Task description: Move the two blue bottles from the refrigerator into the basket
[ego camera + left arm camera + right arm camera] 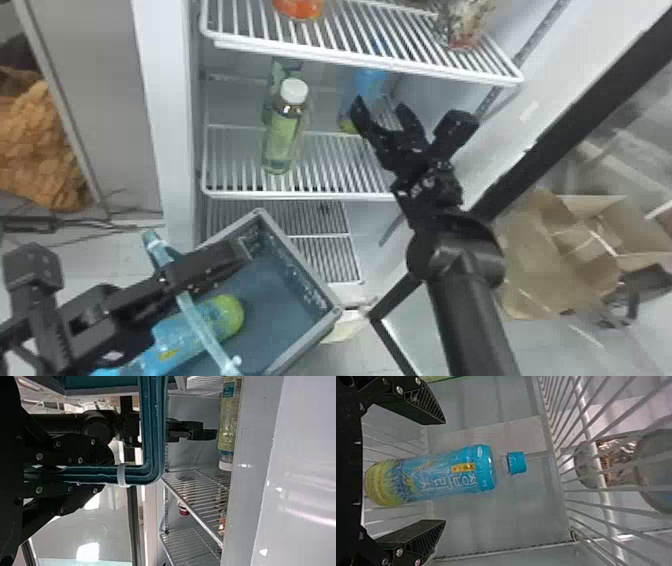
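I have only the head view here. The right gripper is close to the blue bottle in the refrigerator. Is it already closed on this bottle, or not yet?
Observer: Not yet. In the right wrist view the right gripper is open, with visible space between each finger and the blue bottle.

Operator: Thank you. And on the other side, I am not sure about the grip. What do you see there?

Observer: The left wrist view shows the left gripper shut on the basket handle, which runs between its two fingers.

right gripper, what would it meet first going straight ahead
Probably the blue plastic bottle upright on the white wire shelf, lined up between the open fingers; how near is unclear.
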{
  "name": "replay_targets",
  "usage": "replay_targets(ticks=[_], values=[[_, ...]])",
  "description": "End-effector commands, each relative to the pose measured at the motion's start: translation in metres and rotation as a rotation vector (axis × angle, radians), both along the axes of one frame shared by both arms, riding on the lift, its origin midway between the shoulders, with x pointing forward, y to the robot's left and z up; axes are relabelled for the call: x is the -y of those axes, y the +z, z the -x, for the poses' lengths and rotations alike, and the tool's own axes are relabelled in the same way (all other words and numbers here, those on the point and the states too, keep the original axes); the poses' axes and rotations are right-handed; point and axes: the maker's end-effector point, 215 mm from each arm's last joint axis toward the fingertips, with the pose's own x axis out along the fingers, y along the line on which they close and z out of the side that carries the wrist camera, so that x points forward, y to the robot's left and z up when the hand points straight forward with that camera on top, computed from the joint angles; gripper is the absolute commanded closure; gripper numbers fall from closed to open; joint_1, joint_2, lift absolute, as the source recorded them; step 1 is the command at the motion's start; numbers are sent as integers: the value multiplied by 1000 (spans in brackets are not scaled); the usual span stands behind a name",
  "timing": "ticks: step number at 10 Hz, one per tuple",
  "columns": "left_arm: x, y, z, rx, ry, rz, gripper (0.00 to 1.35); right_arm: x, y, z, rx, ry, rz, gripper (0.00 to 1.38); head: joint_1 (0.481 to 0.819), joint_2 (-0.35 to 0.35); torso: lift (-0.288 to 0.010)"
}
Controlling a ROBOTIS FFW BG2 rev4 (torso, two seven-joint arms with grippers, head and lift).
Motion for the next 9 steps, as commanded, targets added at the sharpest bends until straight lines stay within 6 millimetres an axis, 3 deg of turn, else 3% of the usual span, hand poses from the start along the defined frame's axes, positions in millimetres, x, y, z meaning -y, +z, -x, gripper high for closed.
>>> replay_targets(ticks=[1,5,9], values=[[0,1,-1,4,0,0,1165,-6,2,-13,-7,8,9,174,695,-327,-216],[-2,0,-1,3,-2,-4,1164,-4,-7,-29,-44,-13,24,173,695,-308,-216],[-1,2,-1,8,-7,-6,1164,-3,-4,-51,-69,-30,58,185,695,-304,-216]])
